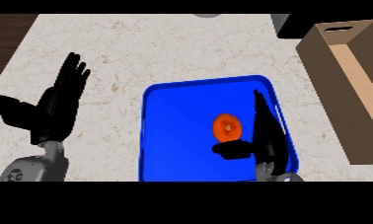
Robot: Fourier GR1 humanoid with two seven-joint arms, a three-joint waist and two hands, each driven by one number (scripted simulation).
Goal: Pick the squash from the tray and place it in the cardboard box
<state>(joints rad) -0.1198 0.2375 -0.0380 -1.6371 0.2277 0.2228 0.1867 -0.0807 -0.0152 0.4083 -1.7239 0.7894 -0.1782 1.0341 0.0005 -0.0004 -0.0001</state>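
Note:
A small orange squash (227, 127) lies on the blue tray (175, 134), right of the tray's middle. My right hand (265, 131) stands edge-on over the tray just right of the squash, open, fingers straight and pointing away, thumb reaching left below the squash. I cannot tell whether it touches the squash. The cardboard box (342, 87) stands open at the right edge of the counter, right of the tray. My left hand (59, 102) rests open at the left, fingers up, holding nothing.
The marble counter (167, 45) extends behind and left of the tray. A dark object (291, 23) sits at the back beside the box, and a grey round thing (206, 15) shows at the far edge. Dark wood (15, 30) borders the counter's left.

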